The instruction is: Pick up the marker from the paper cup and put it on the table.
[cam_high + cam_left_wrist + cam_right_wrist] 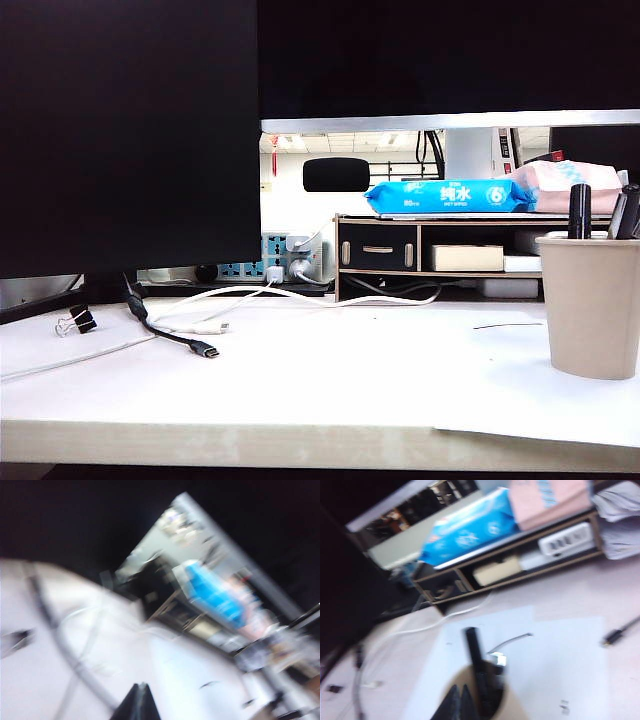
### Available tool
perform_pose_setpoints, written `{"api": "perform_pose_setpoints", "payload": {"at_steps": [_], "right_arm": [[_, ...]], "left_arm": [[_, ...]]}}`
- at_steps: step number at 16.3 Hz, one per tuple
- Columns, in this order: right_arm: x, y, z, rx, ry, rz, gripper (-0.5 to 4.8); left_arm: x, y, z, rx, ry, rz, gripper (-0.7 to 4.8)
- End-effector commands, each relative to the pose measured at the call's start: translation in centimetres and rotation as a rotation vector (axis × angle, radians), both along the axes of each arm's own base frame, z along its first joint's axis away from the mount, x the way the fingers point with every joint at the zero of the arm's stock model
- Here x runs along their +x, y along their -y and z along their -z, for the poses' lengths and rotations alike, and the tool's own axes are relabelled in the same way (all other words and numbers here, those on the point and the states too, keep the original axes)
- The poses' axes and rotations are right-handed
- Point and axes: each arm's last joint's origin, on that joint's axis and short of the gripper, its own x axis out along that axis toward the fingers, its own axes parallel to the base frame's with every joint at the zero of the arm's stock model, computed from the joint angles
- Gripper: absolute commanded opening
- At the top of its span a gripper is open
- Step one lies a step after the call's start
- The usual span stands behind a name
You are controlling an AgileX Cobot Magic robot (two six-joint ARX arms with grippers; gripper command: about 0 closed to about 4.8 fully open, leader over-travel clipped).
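Right hand [460,702], its dark fingertips pressed together on nothing, hangs short of the plain beige paper cup [592,305]; left hand [136,706] looks pinched shut too, though that view is smeared, and it hovers over the white bench [330,390] well apart from the cup. Standing upright in the cup beside a grey-glinting pen [620,212], the thick all-black marker [579,211] shows its top above the rim; it should be light, stiff and smooth, best taken by that exposed upper barrel; the light cup could tip.
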Motion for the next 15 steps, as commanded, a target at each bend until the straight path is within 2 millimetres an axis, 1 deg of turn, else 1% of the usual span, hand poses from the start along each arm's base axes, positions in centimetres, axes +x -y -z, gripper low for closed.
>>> {"api": "perform_pose_setpoints", "payload": {"at_steps": [1,2,3,4,6,8,9,10,12,13,15], "right_arm": [[-0.5,-0.2,-0.3,0.110,-0.066,-0.048,-0.02],[-0.6,-0.3,0.0,0.120,-0.110,-0.088,-0.03],[-0.6,-0.3,0.3,0.124,-0.138,-0.086,-0.03],[-0.6,-0.3,0.3,0.124,-0.134,-0.091,-0.03],[-0.6,-0.4,0.2,0.126,-0.128,-0.109,-0.03],[-0.5,-0.4,0.2,0.129,-0.133,-0.130,-0.03],[-0.5,-0.4,0.2,0.128,-0.132,-0.131,-0.03],[-0.5,-0.4,0.2,0.129,-0.132,-0.127,-0.03],[-0.4,-0.4,0.4,0.155,-0.168,-0.136,-0.03],[-0.1,-0.5,0.5,0.165,-0.197,-0.164,-0.03],[0.2,-0.6,0.5,0.177,-0.233,-0.193,-0.03]], "left_arm": [[-0.7,0.0,-2.7,-0.049,0.086,0.010,-0.05],[-1.2,0.0,-4.2,-0.052,0.133,0.008,-0.05],[-1.6,0.0,-5.5,-0.051,0.171,0.008,-0.05],[-1.9,0.0,-6.3,-0.051,0.196,0.007,-0.05],[-2.9,-0.1,-8.9,-0.054,0.265,-0.008,-0.05],[-3.0,0.0,-11.4,-0.028,0.283,0.027,-0.05],[-2.6,0.1,-12.7,-0.008,0.274,0.057,-0.05],[-1.6,0.3,-14.6,0.040,0.254,0.118,-0.05],[1.0,0.6,-16.6,0.101,0.203,0.208,-0.05],[3.2,0.7,-17.6,0.127,0.147,0.262,-0.05],[5.7,1.3,-17.8,0.150,0.096,0.318,-0.05]]}}
